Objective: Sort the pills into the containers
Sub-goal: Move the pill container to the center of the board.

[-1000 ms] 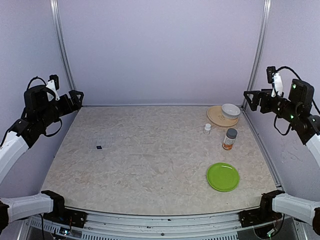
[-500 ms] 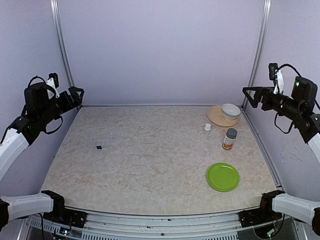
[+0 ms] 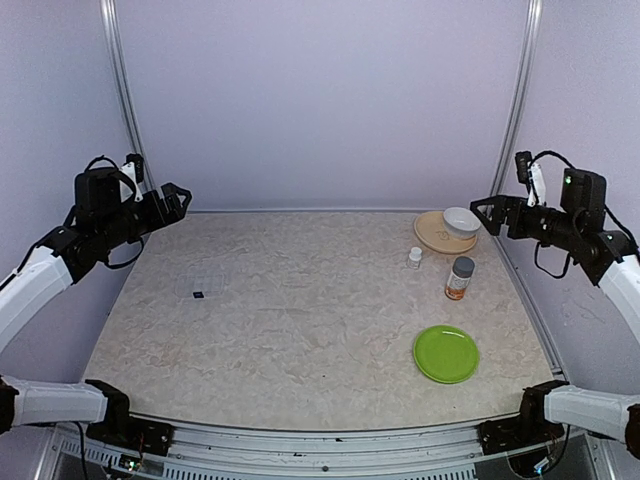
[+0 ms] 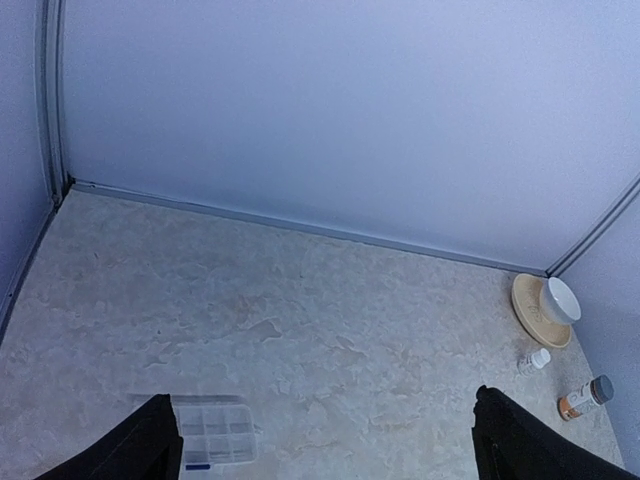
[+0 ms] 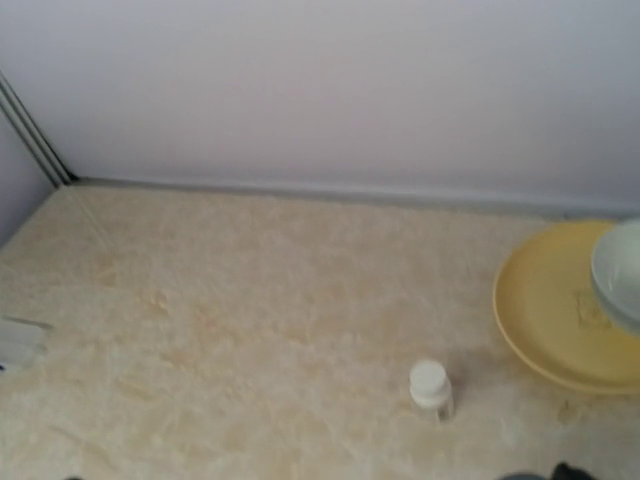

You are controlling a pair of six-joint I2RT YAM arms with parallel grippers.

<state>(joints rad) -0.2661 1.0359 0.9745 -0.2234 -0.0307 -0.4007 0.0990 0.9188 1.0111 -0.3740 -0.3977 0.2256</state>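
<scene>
The clear pill organiser point(image 3: 203, 285) with a tiny black mark lies flat on the left of the table. It also shows in the left wrist view point(image 4: 212, 433) and at the left edge of the right wrist view point(image 5: 18, 340). No loose pills show. A small clear vial with a white cap point(image 3: 415, 257) stands at the right, and shows in the right wrist view point(image 5: 430, 388). My left gripper point(image 3: 175, 198) hangs open and empty, high over the table's back left. My right gripper point(image 3: 484, 213) hangs open and empty, high by the back right, near the bowl.
An amber bottle with a grey cap point(image 3: 460, 278) stands near the vial. A white bowl point(image 3: 461, 221) sits on a tan plate point(image 3: 432, 236) at the back right. A green plate point(image 3: 446, 353) lies at the front right. Walls and frame posts close in the table.
Both arms have swung inward over the table. The left gripper moved right and the right gripper moved left and a little down. Nothing on the table moved.
</scene>
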